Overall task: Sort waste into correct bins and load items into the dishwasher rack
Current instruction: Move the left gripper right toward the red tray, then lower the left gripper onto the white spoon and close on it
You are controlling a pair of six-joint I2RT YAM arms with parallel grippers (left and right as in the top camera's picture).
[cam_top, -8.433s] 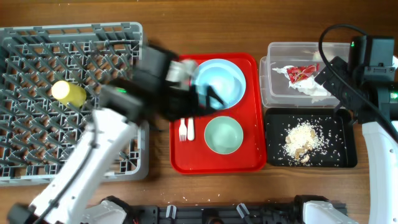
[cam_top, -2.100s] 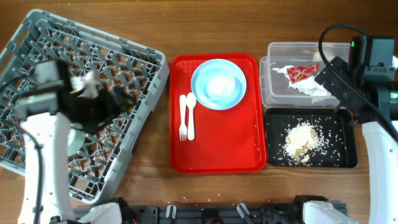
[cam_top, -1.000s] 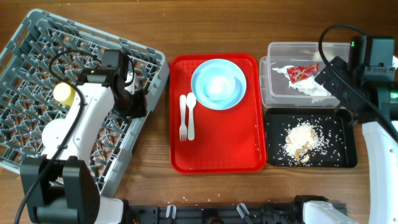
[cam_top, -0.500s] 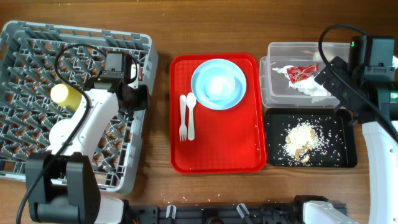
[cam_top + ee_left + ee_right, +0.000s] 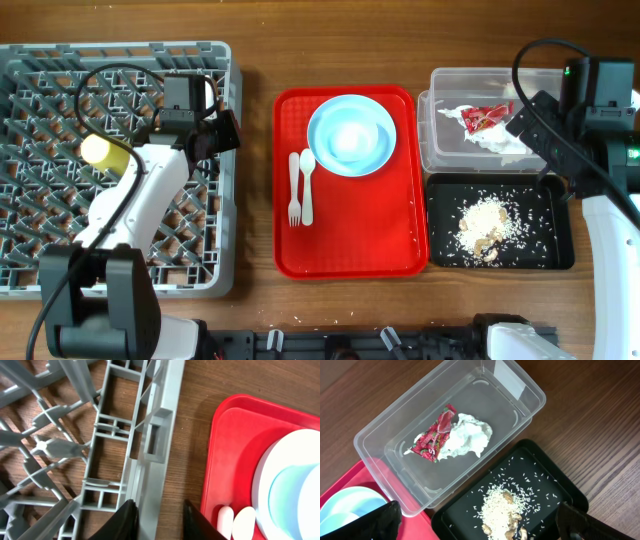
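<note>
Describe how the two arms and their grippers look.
Both arms have white tubular links and black joint housings. The left arm carries a looping black cable; the right arm likewise, plus a small green light. The left gripper and right gripper have smooth black fingers.

Wooden table (image 5: 400, 30): rack (image 5: 40, 60), red tray (image 5: 350, 240), tub (image 5: 445, 150), black tray (image 5: 545, 225)

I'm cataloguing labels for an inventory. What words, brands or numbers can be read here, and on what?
None can be read.
Red wrapper in the clear tub: print too small and crumpled to read.
Pale patch on the tub's wall: no legible text.
</note>
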